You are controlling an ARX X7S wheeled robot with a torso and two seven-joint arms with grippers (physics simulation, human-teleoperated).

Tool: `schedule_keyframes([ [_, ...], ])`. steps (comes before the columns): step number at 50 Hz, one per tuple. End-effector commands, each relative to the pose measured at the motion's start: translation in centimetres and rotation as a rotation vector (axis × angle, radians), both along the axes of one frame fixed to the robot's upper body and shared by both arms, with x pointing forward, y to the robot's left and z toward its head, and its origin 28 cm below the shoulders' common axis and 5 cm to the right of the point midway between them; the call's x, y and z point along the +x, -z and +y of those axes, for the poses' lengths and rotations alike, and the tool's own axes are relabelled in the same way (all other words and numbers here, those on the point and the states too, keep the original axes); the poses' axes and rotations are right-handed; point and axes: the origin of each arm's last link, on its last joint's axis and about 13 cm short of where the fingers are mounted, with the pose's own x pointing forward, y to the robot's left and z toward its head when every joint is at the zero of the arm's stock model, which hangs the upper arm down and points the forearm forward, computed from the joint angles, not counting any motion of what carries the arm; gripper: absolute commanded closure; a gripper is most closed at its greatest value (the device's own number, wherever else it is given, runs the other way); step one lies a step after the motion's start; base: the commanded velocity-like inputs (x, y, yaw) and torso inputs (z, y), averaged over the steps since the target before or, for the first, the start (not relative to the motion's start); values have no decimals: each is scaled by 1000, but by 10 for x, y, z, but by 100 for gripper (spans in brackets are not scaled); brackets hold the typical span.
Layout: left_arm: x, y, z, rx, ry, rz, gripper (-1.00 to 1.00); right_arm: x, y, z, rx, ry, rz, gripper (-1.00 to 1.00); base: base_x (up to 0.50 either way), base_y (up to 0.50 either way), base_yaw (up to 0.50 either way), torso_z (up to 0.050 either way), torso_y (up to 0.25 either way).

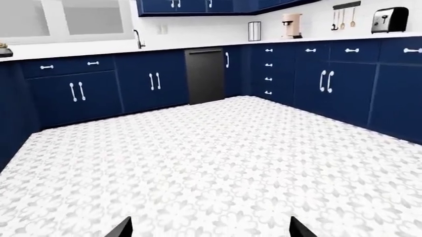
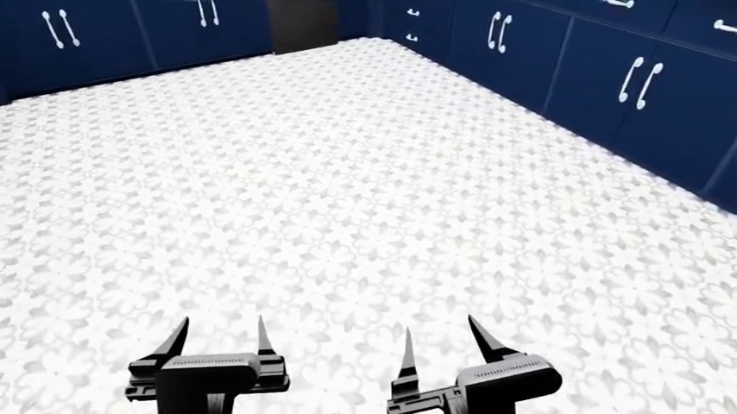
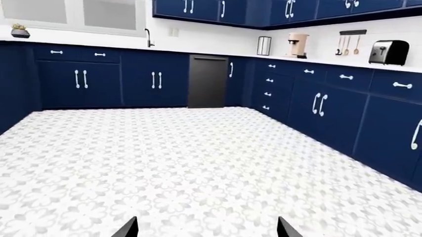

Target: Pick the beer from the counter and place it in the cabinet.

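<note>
I see no beer in any view, so I should drive toward the white tabletop [image 3: 197, 49] beyond the black dishwasher panel [image 3: 207, 81] and pan the head to search. Left tool [image 2: 219, 332] and right tool [image 2: 444, 336] both hang open, empty, above the floral floor [image 2: 345, 190].

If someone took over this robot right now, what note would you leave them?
Left pincer: open, empty, held over the floor.
Right pincer: open, empty, beside it.
Beer: not in any view.
Counter: white top along the far walls, carrying a toaster and coffee machine; the robot stands away from it.
Cabinet: target not identifiable yet.
Done: nothing.
Left: find the beer, grasp it, put it in the cabinet.
</note>
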Motion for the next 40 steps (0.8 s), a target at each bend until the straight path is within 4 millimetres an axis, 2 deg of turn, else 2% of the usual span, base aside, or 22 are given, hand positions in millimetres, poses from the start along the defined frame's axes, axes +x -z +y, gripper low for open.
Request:
schedule_keyframes([
  [1, 1, 0, -1, 2, 3, 1, -100, 1, 1, 0, 0, 0, 2, -100, 0, 0, 500, 0, 0],
  [40, 5, 4, -3, 24, 11, 14, -100, 2, 8, -4, 6, 16, 22, -100, 0, 0, 500, 0, 0],
])
